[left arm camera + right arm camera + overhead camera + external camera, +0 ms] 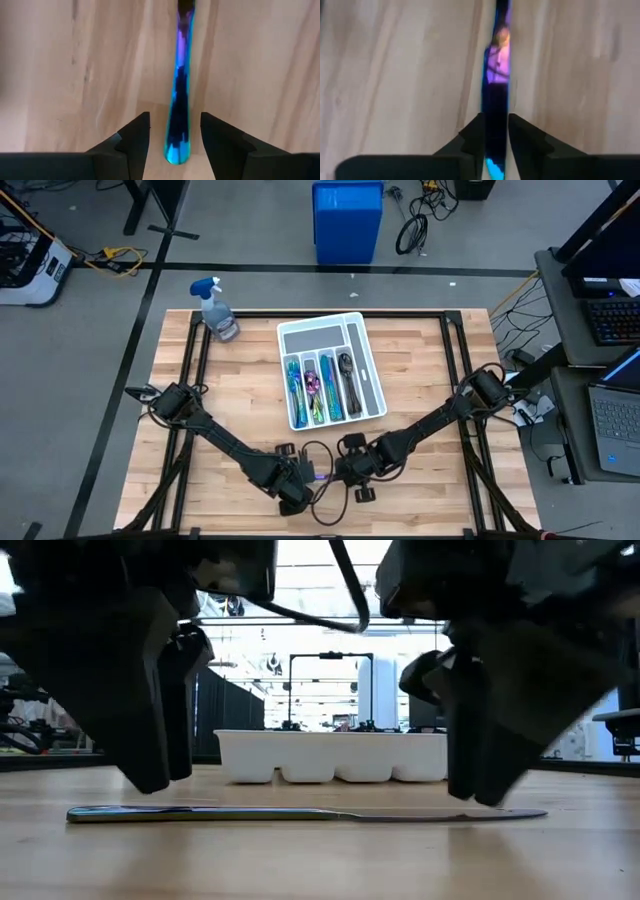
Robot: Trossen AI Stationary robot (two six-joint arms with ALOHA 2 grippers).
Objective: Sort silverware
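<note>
Right gripper (496,137) hovers over the iridescent knife (300,813), which lies flat on the table (230,410) in front of the white tray (368,365).
Left gripper (175,137) straddles the other end, fingers apart. Thin, stiff, slick metal; best taken across its narrow handle.

This is a robotics lab or workshop. A wooden table (250,430) stands on a grey concrete floor (90,330) strewn with cables (415,225), with laptops (620,415) on a side desk and a blue bin (347,220) behind. Beyond the table, the low view shows dark partitions (235,705) under ceiling lights.
</note>
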